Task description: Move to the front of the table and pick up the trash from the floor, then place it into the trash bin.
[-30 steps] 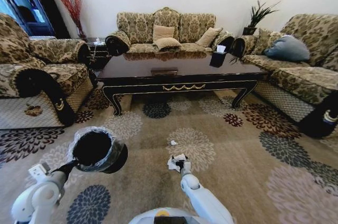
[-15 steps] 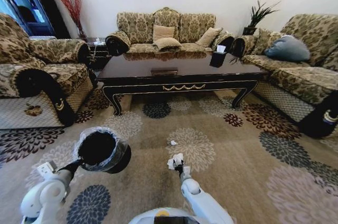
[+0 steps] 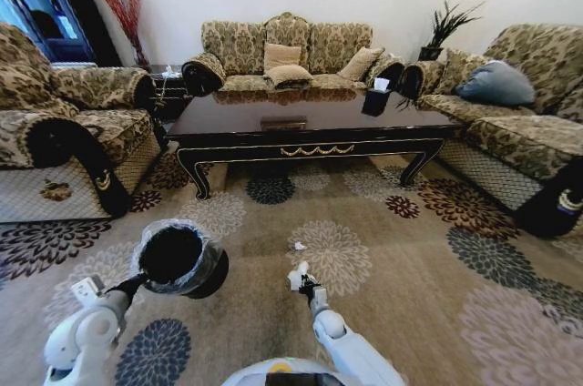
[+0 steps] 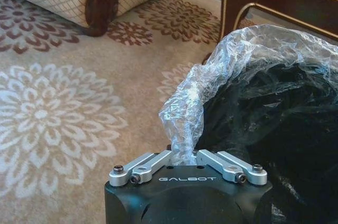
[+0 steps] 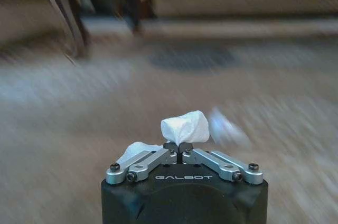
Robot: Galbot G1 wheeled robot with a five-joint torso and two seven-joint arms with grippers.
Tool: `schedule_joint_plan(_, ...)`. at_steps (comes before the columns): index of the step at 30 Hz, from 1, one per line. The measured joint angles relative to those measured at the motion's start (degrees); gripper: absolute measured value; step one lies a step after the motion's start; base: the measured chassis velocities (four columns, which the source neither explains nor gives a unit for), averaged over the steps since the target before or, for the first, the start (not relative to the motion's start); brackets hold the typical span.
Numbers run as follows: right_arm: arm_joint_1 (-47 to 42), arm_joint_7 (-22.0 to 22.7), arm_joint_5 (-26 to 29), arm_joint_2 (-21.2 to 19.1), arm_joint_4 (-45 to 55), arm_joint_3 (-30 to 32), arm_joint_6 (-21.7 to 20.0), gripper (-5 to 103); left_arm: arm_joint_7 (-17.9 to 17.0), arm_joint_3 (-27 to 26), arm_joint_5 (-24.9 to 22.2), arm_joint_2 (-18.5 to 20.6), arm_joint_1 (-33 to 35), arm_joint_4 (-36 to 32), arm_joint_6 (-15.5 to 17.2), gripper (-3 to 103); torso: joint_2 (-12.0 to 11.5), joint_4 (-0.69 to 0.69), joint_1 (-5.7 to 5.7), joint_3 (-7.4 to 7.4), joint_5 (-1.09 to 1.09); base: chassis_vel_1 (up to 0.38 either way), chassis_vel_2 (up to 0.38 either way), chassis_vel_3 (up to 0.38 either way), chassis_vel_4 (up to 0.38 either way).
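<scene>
- The scene is a living room with patterned sofas around a large dark brown table (image 3: 310, 126) that has gold scroll ornament on its front edge, standing on a floral carpet (image 3: 410, 268).
- The left gripper (image 3: 137, 284), low on the left of the head view, is closed on a pinch of the translucent liner of the trash bin (image 3: 178, 260).
- In the left wrist view the left gripper (image 4: 182, 155) has its jaws drawn together around a twisted tuft of crinkled clear plastic; the bin (image 4: 274, 129), black inside, sits just beyond it.
- The word "GALBOT" is printed in pale letters on the black body of each gripper, readable in both wrist views.
- The right gripper (image 3: 305, 284), near the lower middle of the head view, holds a piece of crumpled white paper (image 3: 296, 277), part of the trash.
- In the right wrist view the right gripper (image 5: 179, 149) has its jaws closed tight on the white paper (image 5: 184, 127), which sticks up above the tips; the background there is blurred.
- Another small white scrap (image 3: 299, 246) lies on the carpet, between the right gripper and the table.
- A small black box with white tissue (image 3: 375, 97) stands on the table's right end.
</scene>
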Motion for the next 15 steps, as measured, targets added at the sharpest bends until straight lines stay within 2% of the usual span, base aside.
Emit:
schedule_joint_plan(3,0.44,-4.47,4.16,-0.54,4.22,0.09,4.36,0,0.08,1.75,0.97,-1.16,0.73,-0.87,0.00,2,0.00,0.00,0.00,0.00,0.00,0.000,0.000,0.000,0.000)
schedule_joint_plan(4,0.44,-4.47,4.16,-0.54,4.22,0.09,4.36,0,0.08,1.75,0.97,-1.16,0.73,-0.87,0.00,2,0.00,0.00,0.00,0.00,0.00,0.000,0.000,0.000,0.000)
schedule_joint_plan(8,1.74,-11.74,10.05,-1.26,8.92,-0.40,10.55,0,0.21,4.29,2.93,-2.75,1.24,-1.52,0.00,2,0.00,0.00,0.00,0.00,0.00,0.000,0.000,0.000,0.000)
schedule_joint_plan(15,2.75,-16.44,14.42,-2.34,13.89,-3.57,14.33,0,0.96,7.47,5.19,-4.23,2.99,-2.14,0.00,2,0.00,0.00,0.00,0.00,0.00,0.000,0.000,0.000,0.000)
